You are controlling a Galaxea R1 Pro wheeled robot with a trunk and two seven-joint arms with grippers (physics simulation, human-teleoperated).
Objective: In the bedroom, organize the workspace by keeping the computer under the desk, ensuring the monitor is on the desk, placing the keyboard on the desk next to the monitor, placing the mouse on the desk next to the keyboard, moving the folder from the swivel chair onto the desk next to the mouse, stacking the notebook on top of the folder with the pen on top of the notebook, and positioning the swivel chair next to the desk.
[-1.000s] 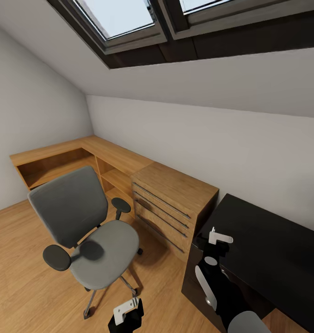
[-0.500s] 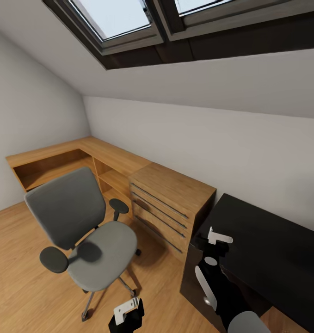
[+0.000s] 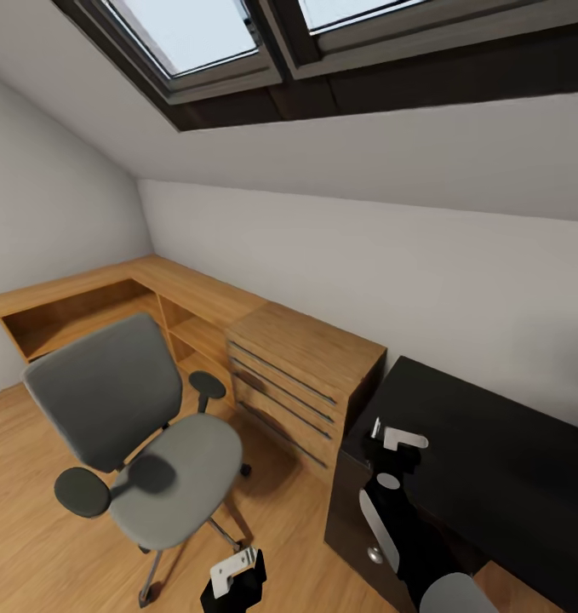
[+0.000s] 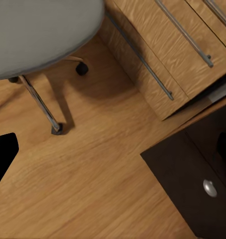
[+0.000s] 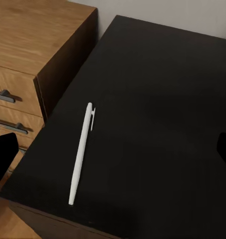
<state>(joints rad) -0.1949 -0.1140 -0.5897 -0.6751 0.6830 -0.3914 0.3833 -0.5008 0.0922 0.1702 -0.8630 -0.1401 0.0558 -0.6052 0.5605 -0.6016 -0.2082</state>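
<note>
Chair (image 3: 148,443) at left on the wood floor (image 3: 33,545), seat bare, backrest away from the wooden drawer chest (image 3: 301,375). Left claw (image 3: 235,572) low over the floor beside the chair base; jaw state: cannot tell. Black bench (image 3: 501,460) at right, beside the chest. Right claw (image 3: 395,440) above its near corner, nothing gripped, fingers spread. Pen (image 5: 82,152) lies flat on the bench near that edge.

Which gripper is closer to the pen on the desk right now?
Right. The right gripper hangs over the near end of the black desk, where the pen lies just ahead of its fingers. The left gripper is low over the floor beside the swivel chair.
</note>
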